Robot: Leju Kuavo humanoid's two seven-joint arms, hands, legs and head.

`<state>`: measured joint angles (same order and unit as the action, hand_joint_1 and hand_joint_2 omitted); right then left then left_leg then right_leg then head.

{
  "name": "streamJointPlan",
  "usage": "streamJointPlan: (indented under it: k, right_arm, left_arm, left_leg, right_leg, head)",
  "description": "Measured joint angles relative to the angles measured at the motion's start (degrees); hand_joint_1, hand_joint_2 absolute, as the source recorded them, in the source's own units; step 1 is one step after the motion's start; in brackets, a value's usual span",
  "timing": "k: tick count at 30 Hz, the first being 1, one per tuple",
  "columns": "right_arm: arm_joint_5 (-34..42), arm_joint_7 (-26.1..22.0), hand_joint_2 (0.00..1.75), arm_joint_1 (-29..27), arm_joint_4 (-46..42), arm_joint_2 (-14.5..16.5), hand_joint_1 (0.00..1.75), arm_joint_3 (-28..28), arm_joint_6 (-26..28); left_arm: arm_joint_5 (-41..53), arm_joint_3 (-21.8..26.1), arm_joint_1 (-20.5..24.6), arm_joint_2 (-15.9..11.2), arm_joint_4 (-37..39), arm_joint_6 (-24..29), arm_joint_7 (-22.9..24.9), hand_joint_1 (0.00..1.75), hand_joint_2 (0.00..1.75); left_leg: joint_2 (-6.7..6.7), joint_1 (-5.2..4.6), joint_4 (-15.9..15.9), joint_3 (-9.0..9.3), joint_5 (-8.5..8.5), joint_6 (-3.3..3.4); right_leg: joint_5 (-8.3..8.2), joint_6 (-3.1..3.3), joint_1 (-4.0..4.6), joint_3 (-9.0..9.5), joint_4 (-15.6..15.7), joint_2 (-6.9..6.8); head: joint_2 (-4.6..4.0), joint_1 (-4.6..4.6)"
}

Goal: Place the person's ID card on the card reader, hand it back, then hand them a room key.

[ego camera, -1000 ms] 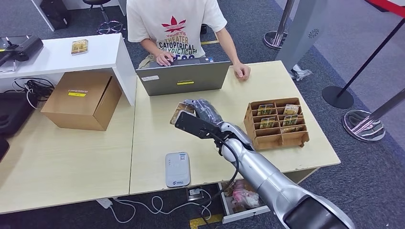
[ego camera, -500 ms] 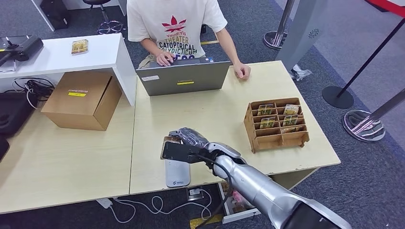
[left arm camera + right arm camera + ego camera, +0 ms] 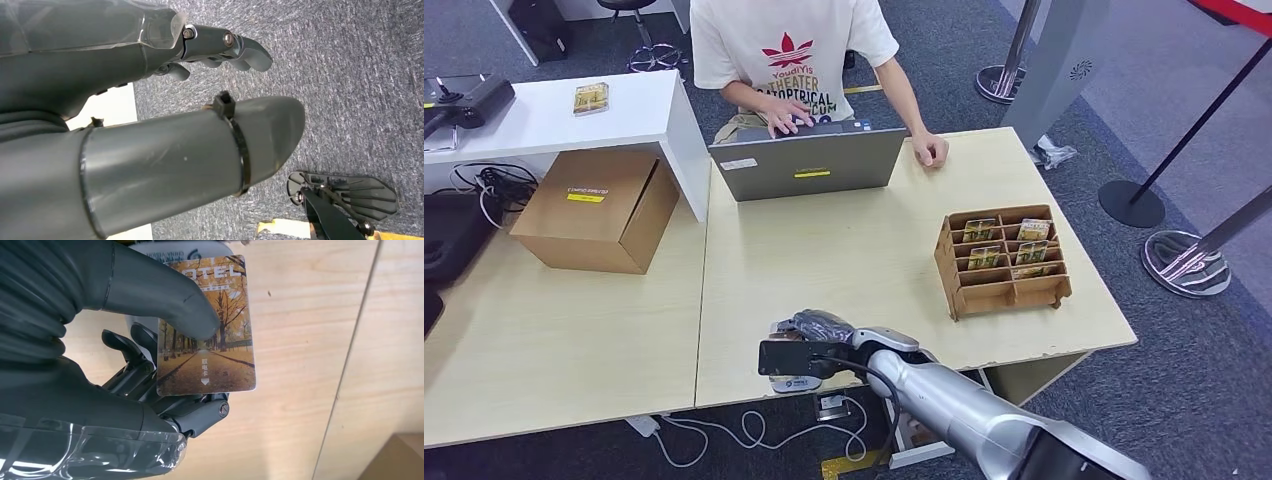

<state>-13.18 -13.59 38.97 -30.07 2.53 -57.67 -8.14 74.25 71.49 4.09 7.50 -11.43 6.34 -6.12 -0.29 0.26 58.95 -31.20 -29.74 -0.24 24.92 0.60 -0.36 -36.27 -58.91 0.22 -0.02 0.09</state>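
One card is in play, and it sits in the robot's right hand (image 3: pixel 816 328), low over the near edge of the desk (image 3: pixel 864 250) in the head view. The hand covers most of the white card reader (image 3: pixel 796 383), of which a sliver shows beneath the wrist. The person (image 3: pixel 789 60) types at the laptop (image 3: pixel 809 163) across the desk; the wooden card rack (image 3: pixel 1002 258) stands well apart to the right.

From the left wrist, the left hand (image 3: pixel 150 45) hangs over grey carpet (image 3: pixel 350 75), holding nothing, fingers curled loosely but apart.

From the right wrist, the card (image 3: pixel 206 325) is clamped between the thumb on its printed face and the fingers (image 3: pixel 135 347) behind it. The reader's pale rim lies just past the card's far end; whether card and reader touch I cannot tell.

Judgement: to do this step well, lower the card flat and centred on the reader's face, keep the clamp firm so it does not slide, and pause long enough for a read before lifting it.
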Motion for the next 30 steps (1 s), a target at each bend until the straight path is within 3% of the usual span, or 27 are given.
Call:
streamJointPlan:
  k: [12,30]
  right_arm:
    - [0.23,1.46,1.75,0.95,5.35,2.09,1.75,-3.26,-1.15]
    - [1.42,1.28,1.75,1.9,7.1,2.69,1.75,-3.4,-1.31]
  left_arm:
    - [0.58,-0.01,0.07,-0.01,0.0,0.11,0.39,0.0,0.0]
    - [0.66,-0.35,0.07,-0.07,0.0,-0.2,0.7,0.0,0.0]
  left_leg:
    - [0.07,0.0,0.0,0.13,0.0,-0.01]
    - [0.07,0.0,0.0,0.23,0.05,-0.06]
  right_leg:
    - [-0.01,0.01,0.0,0.07,0.0,0.1]
    - [-0.12,0.07,0.0,0.19,0.0,0.09]
  head:
    - [0.0,-0.01]
    - [0.0,0.0]
